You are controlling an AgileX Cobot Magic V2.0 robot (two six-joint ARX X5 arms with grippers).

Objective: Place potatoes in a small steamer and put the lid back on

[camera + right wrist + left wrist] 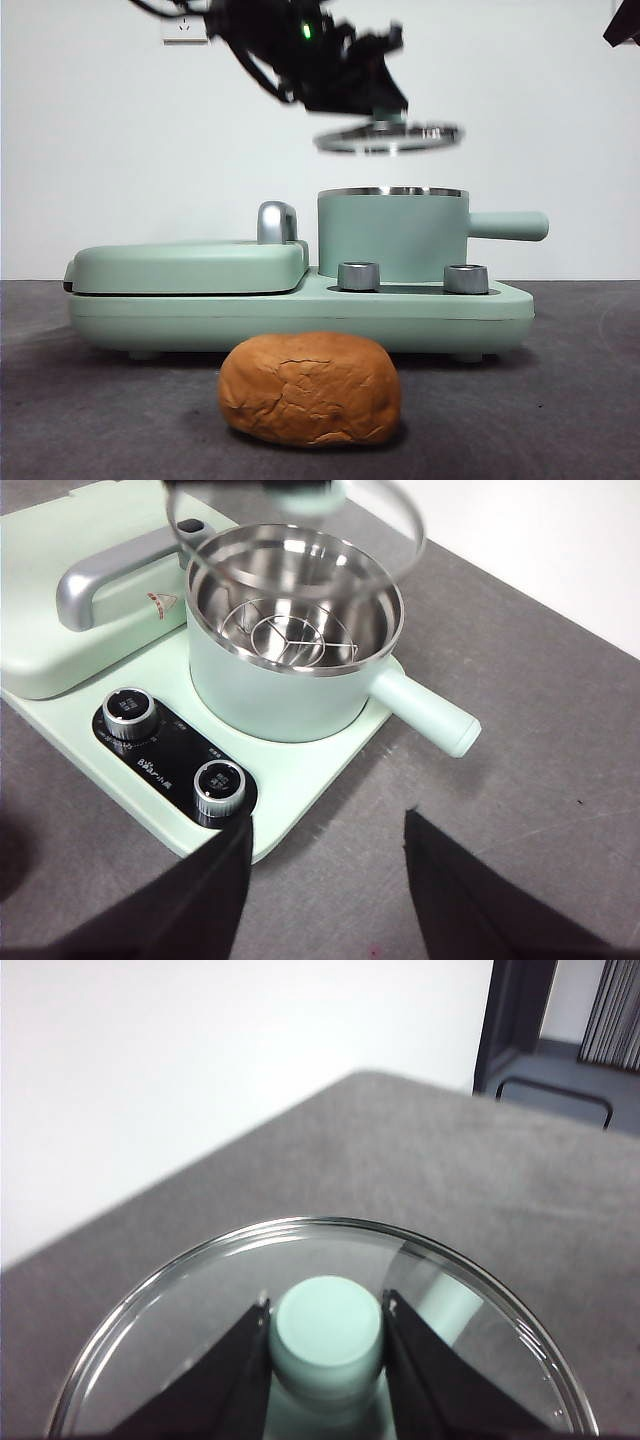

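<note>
Above the steamer (392, 235), the left gripper (326, 1332) grips the lid (388, 137) by its knob. Potato (310, 388) lies on the table; the right gripper (325, 825), jaws apart, should load it next.

Small print on black control panel (170, 755) between the two dials (130, 712), too blurred to read.

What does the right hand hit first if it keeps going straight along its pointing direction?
Likely the small steamer. The open right hand points at the small steamer and the cooker base under it. Depth is unclear; it could clip the base first.
</note>
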